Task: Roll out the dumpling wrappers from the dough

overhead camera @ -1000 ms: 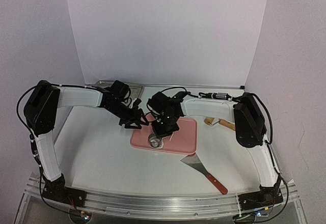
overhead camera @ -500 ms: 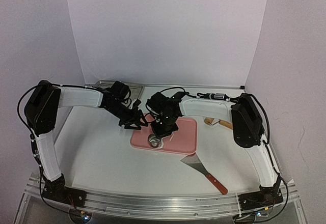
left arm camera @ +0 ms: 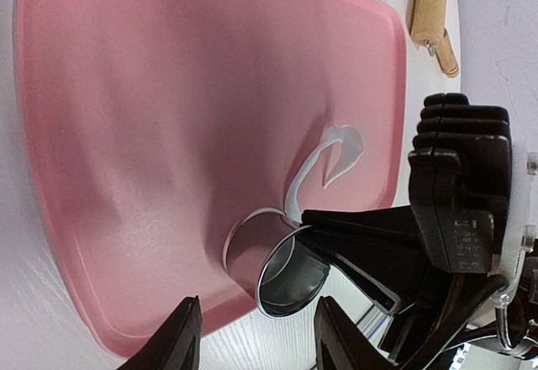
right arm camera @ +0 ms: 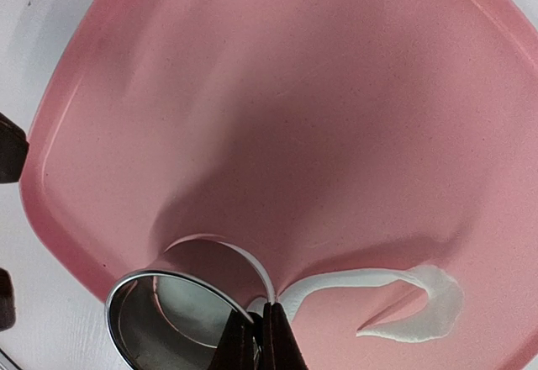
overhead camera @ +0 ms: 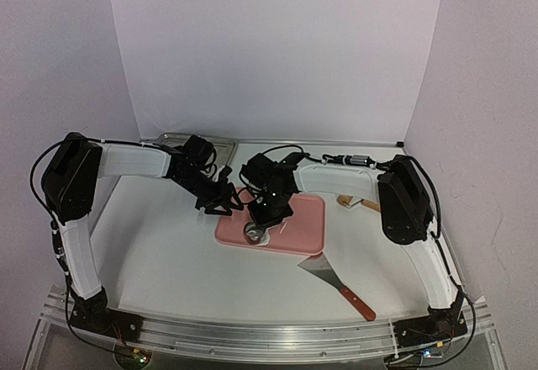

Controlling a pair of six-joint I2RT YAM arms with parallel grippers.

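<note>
On the pink tray (overhead camera: 304,219), the right tool (right arm camera: 259,315), closed at the ring cutter's (left arm camera: 252,256) rim, is apparently cutting wrappers, needing a clean lift next, the left tool (left arm camera: 258,307) hovering half-open, empty.

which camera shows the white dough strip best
The right wrist view. There the dough strip lies close and unblocked, its whole curl showing from the metal ring out to its wide tip on the pink tray. The left wrist view shows the strip smaller. From the top view it is too small to make out.
</note>
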